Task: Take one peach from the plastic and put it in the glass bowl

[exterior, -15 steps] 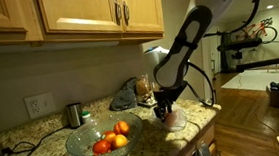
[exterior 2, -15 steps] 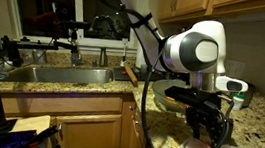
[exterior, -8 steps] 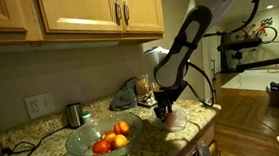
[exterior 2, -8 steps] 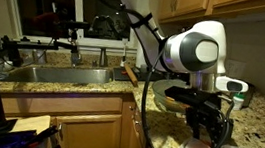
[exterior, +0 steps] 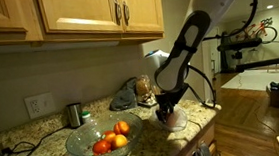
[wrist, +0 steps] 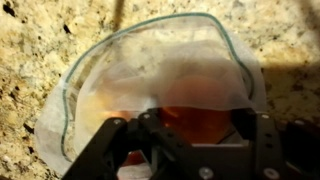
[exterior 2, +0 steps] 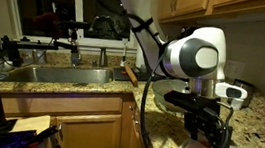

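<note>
1. While the Franka arm bends down over the granite countertop (exterior: 46, 133), its gripper (exterior: 164, 111) hangs low at the counter's front edge, right on top of the plastic (exterior: 177, 119).
2. Seen from the wrist view, the plastic (wrist: 150, 62) is a thin whitish bag whose open mouth faces the camera, its rim curving round on the speckled stone.
3. Inside that bag lies the peach (wrist: 196, 118), an orange-red round shape dimmed by the film, directly between the two dark fingers (wrist: 108, 150).
4. The pincer stands partly open: its fingers are set apart on either side of the peach. Whether the pads press on the fruit or only flank it I cannot tell, since the film and the shadow hide the contact.
5. Well apart from the bag, in an exterior view, sits the glass bowl (exterior: 81, 145), wide and shallow, with several other peaches (exterior: 117, 141) already in it.
6. Behind the bowl, near the wall, stands a small steel cup (exterior: 74, 115), and a wall outlet (exterior: 39, 104) shows just beside it.
7. Wooden cabinets (exterior: 94, 13) hang above the counter.
8. From the opposite side, in an exterior view, the gripper (exterior 2: 209, 138) points down at the counter's end, and a steel sink (exterior 2: 57, 74) lies further along under the window.
</note>
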